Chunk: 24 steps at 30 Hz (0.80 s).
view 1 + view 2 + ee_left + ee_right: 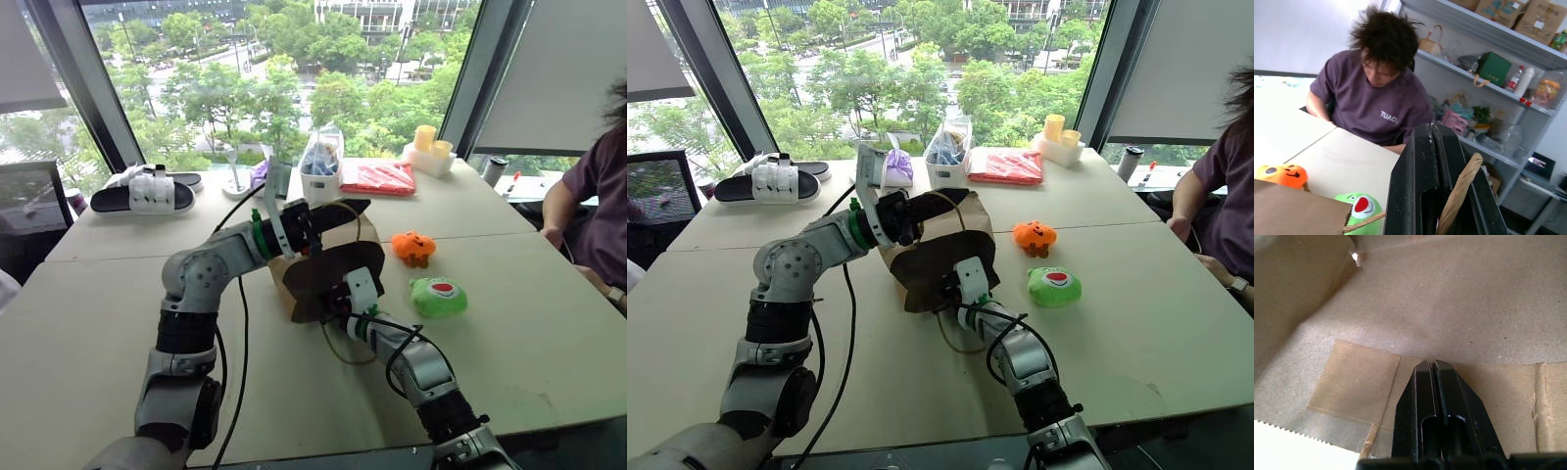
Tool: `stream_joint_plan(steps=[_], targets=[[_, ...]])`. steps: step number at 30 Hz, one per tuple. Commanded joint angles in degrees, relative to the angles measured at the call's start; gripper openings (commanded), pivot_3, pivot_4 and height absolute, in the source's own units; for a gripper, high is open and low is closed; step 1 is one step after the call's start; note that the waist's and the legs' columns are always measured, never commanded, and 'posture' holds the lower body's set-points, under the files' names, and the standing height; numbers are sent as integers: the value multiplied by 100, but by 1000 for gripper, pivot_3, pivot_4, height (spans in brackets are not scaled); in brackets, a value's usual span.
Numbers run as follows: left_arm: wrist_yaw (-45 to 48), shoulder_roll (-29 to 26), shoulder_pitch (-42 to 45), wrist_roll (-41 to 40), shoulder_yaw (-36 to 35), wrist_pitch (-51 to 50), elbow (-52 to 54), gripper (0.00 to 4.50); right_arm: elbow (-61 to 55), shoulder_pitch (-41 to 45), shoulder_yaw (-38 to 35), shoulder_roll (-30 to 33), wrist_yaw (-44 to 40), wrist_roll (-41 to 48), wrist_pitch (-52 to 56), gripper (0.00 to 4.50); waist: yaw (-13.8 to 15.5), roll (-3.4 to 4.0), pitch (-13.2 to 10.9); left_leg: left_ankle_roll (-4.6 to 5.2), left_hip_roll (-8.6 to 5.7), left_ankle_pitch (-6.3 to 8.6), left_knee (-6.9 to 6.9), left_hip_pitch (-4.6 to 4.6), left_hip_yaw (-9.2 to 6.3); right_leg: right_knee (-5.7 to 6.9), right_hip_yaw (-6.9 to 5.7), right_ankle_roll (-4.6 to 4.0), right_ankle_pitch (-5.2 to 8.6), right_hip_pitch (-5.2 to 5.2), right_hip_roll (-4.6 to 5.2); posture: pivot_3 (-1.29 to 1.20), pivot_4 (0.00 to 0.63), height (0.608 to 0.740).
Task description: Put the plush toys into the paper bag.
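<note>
The paper bag (323, 259) lies on its side in the middle of the pale table (98, 333), mouth toward the robot, and serves as the landmark here. Nearest the robot, the right gripper (1432, 363) reaches into the bag's mouth; its two black fingers are pressed together with nothing between them, tips against the brown inner wall beside a glued paper patch. A tan string handle (343, 343) loops onto the table just in front of the bag. At the bag's upper edge the left gripper (1432, 126) is clenched, and the other tan string handle (1462, 188) runs along its fingers; whether the string is pinched between them I cannot tell.

Right of the bag, near but apart, sits the green plush toy (438, 296) with its white and red patch. A little farther back on that side is the orange plush toy (413, 247) with dark face marks. Neither is in the bag.

Behind the bag stand a clear plastic bag of items (321, 162), a red packet (378, 177) and a purple cloth bundle (898, 167); far left of it lies a black and white slipper (147, 193).

At the right table edge sits a person (1374, 98) in a purple shirt printed "TUAO", the remaining letters hidden.
</note>
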<state>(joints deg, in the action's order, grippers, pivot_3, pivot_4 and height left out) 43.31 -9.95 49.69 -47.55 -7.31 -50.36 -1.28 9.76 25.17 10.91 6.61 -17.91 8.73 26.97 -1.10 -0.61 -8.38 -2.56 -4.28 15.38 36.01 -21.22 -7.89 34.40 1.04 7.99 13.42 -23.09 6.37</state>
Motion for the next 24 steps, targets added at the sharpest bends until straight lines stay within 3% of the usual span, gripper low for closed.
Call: stream_joint_plan(steps=[1,5,8,12,15,19,24], targets=[[-51,-38,165,350,131,433,-230,26,-355,-177,-35,-24,-207,74,-155,0,1,0,0,0,0,0,0,0,1,0,0,0,0,0,0,0,150,740],[-89,-1,220,700,255,819,-600,26,-1854,-704,-373,132,-562,676,-70,0,24,2,-1,-1,-2,-1,-1,-10,4,-3,-1,0,0,-6,-1,0,150,740],[59,16,251,849,327,1038,-838,0,-3117,-1317,-736,330,-684,1238,229,794,43,1,-1,-1,-3,0,-3,-17,-2,-6,-1,0,0,-11,0,0,150,740],[277,1,302,1008,385,1234,-1246,0,-4295,-1894,-1055,635,-566,1802,889,2773,40,-1,0,27,-5,16,-1,-15,-1,-12,-3,1,1,-1,0,0,150,740],[408,24,367,1056,392,1294,-1519,0,-5194,-2477,-1778,663,-220,2571,1332,4336,42,0,0,33,-2,19,-1,-11,-1,-5,-4,1,1,-1,-4,0,150,740],[504,49,429,1047,362,1309,-1603,0,-5080,-2540,-2666,773,411,2484,1293,4429,46,-1,0,34,0,19,5,-11,-4,-6,2,0,0,1,-6,0,150,740],[512,135,483,981,307,1317,-1516,0,-3783,-2120,-2325,1663,863,1040,1144,4429,41,-1,0,36,-1,20,6,-6,15,-5,2,0,0,5,-6,0,150,740]])
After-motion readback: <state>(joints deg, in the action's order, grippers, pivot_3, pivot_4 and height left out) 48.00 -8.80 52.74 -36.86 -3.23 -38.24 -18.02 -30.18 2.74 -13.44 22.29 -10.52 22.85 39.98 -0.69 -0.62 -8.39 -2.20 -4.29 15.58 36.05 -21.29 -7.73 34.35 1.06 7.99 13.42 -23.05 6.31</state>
